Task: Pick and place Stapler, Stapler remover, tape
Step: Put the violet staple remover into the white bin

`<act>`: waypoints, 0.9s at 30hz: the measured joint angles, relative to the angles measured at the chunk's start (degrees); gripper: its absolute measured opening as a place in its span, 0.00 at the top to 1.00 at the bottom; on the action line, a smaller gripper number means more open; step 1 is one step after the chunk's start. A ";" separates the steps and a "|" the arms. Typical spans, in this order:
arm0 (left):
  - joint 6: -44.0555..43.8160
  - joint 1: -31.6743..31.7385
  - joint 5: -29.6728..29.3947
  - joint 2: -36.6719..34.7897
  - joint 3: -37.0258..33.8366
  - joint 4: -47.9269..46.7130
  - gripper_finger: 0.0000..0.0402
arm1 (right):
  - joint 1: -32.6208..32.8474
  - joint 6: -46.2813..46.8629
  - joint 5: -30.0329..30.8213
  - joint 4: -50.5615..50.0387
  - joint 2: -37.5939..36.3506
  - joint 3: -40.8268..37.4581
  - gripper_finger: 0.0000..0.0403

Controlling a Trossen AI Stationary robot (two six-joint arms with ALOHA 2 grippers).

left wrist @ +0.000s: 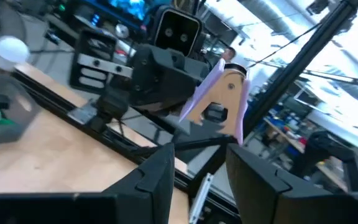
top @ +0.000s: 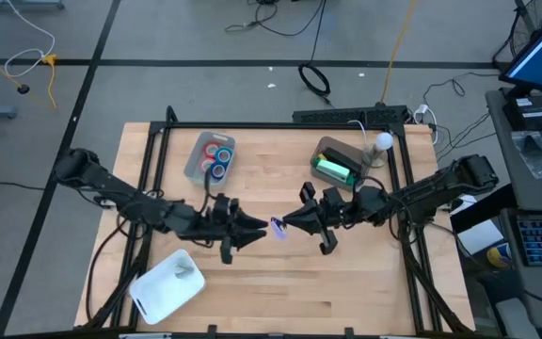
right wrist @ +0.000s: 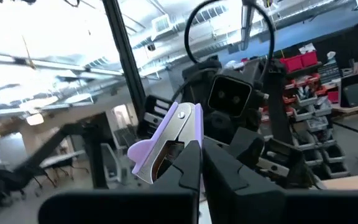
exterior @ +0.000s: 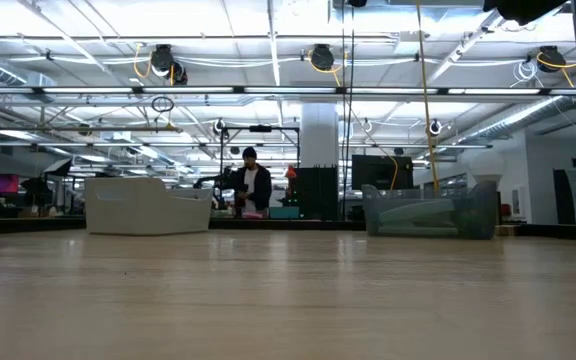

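Observation:
A lavender stapler remover (top: 278, 227) hangs in the air over the middle of the table, with my right gripper (right wrist: 199, 149) shut on it. My left gripper (left wrist: 199, 165) faces it from the table's left side. Its fingers are open and stand just short of the remover (left wrist: 219, 99), touching nothing. Red and blue tape rolls (top: 216, 156) lie in a clear bin (top: 196, 162) at the far left. A green stapler (top: 335, 170) lies in another bin (top: 332, 149) at the far right. Neither gripper shows in the low view. My right gripper pinches the stapler remover between its two fingers at one end of the lavender body (right wrist: 178, 148). The rest, with the metal claws, sticks out past the fingertips toward my left gripper. The fingers come from the table's right side, slanting a little upward. The remover is lifted clear of the table.
A white bin (top: 167, 282) stands near the table's front left corner. A white ball (top: 382, 141) sits at the far right beside the stapler's bin. A black frame (top: 280, 123) edges the table. A person (exterior: 253, 185) stands far off in the room.

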 joint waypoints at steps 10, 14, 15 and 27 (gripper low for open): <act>-1.33 3.34 4.68 1.73 0.00 3.30 0.64 | -1.22 -3.89 2.86 -4.49 0.40 0.02 1.00; -1.48 4.03 6.43 1.73 0.00 3.65 0.64 | -2.27 -4.41 2.83 -4.31 0.40 0.00 1.00; -1.84 4.17 6.85 1.73 0.00 3.55 0.64 | -2.60 -4.72 2.83 -4.25 0.36 0.00 1.00; -2.27 5.92 7.75 1.73 0.00 2.16 0.64 | -4.76 -4.76 2.39 -4.29 0.38 0.00 1.00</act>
